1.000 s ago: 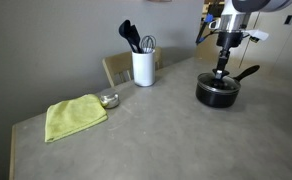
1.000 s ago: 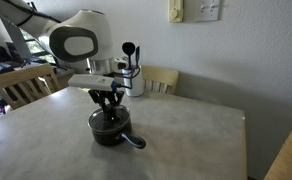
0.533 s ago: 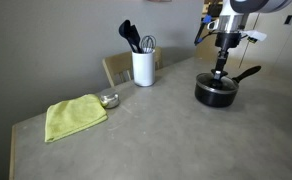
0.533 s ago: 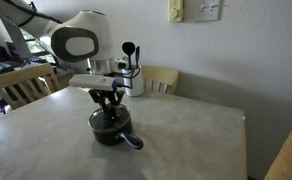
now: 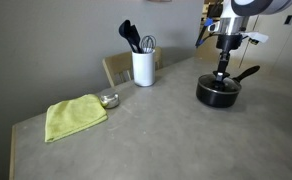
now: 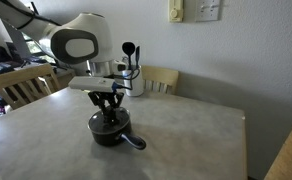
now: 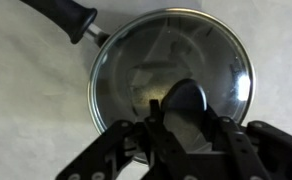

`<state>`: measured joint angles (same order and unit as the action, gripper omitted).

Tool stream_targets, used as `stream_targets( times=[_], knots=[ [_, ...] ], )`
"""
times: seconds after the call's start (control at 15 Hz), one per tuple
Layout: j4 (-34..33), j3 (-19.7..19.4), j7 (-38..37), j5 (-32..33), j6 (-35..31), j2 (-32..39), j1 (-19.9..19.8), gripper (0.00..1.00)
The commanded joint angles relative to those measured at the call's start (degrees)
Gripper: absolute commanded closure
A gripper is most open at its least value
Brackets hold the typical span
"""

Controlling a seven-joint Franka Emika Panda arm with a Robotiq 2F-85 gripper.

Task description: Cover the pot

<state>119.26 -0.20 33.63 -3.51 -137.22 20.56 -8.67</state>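
Note:
The small black pot [image 5: 218, 95] stands on the grey table, its long handle pointing away to the right. It also shows in an exterior view [image 6: 111, 131]. The round glass lid [image 7: 171, 55] lies flat on the pot's rim, and the pot's handle [image 7: 66, 12] runs to the upper left in the wrist view. My gripper [image 5: 222, 72] points straight down over the pot's middle, also visible in an exterior view [image 6: 109, 109]. In the wrist view my gripper [image 7: 183, 125] has its fingers shut on the lid's black knob.
A white utensil holder [image 5: 143, 67] with black utensils stands at the table's back edge by a wooden chair [image 6: 162, 78]. A yellow-green cloth [image 5: 74, 116] and a tiny metal bowl [image 5: 109, 99] lie far from the pot. Another chair [image 6: 21, 85] stands beside the table.

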Motion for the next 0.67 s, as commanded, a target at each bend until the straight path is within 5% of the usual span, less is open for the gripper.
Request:
stream_targets(
  times=[0.0,0.07,0.27,0.47,0.6],
  knots=[
    [1.4,0.1,-0.2,1.5,-1.0,-0.3,-0.4,0.59],
    [1.5,0.0,-0.6,2.1,-1.0,-0.5,-0.1,0.34],
    [2.6,-0.5,-3.1,5.3,0.7,-2.7,0.9,0.24],
    [3.5,-1.1,-7.7,10.0,2.4,-5.6,2.2,0.02],
    [4.0,-1.2,-10.2,12.0,3.8,-7.8,2.8,0.00]
  ],
)
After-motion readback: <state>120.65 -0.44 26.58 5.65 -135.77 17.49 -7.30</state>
